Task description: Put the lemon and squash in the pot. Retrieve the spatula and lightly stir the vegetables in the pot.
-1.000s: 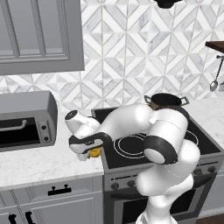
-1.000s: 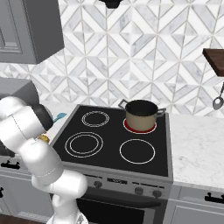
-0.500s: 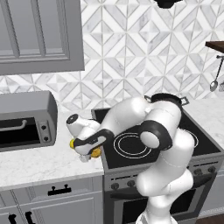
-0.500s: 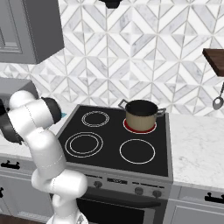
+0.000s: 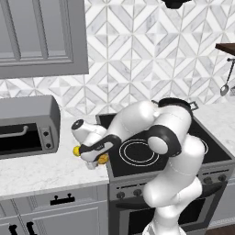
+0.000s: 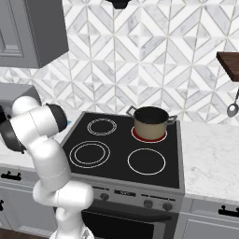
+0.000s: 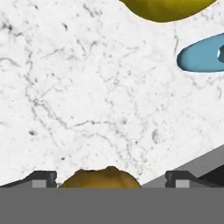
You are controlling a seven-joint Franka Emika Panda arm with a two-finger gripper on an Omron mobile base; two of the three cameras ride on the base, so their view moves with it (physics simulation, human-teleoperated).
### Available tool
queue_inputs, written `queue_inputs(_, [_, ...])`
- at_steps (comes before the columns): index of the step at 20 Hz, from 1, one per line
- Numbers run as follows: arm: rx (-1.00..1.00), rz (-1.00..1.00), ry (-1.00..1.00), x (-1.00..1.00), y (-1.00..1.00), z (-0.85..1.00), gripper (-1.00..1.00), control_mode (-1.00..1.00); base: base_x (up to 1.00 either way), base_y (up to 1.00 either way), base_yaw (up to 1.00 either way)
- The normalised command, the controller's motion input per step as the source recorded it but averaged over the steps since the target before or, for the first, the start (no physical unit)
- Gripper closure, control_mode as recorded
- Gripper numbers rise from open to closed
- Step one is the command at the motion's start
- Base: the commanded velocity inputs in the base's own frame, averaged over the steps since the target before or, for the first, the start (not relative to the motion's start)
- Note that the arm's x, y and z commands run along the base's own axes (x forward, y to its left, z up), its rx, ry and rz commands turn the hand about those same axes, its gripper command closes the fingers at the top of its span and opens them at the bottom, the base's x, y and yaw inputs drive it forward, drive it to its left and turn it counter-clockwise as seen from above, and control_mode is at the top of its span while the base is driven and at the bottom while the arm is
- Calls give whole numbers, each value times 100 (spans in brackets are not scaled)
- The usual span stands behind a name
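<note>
Nothing in pot (image 6: 150, 122) yet. Claw (image 7: 107, 183) spread wide, straddling squash (image 7: 101, 178) on bench (image 7: 87, 100) near stove edge, not clamped. Lemon (image 7: 164, 8), spatula (image 7: 202, 56) untouched; stirring pending.

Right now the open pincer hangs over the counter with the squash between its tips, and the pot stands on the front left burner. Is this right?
Not quite. The right base view shows the pot on the back right burner, which glows red. The rest holds: the open pincer frames the squash over the counter.
</note>
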Motion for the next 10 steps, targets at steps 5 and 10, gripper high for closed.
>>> queue_inputs(5, [0,0,-1,-6,-22,0,100,-100,0,0,0])
queue_inputs(10, [6,0,-20,-61,-46,78,100,-100,0,0,0])
